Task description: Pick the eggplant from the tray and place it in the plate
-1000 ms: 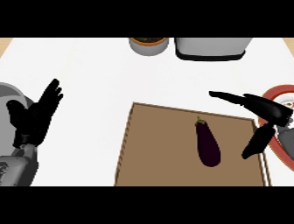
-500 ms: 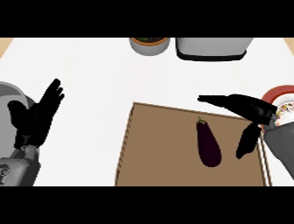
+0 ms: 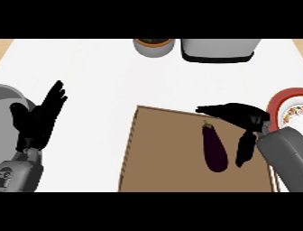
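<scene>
Eggplant (image 3: 213,148) lies lengthwise on tray (image 3: 161,158), ungrasped. Right hand (image 3: 242,116) spread open just beside it, fingers over stem, thumb alongside, set to straddle. Plate (image 3: 282,104) waits right. Left hand (image 3: 38,118) resting open.

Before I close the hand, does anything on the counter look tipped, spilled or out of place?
Nothing stands out. The eggplant lies flat on the brown tray, the right hand is open beside it, and the plate sits upright to the tray's right.
</scene>
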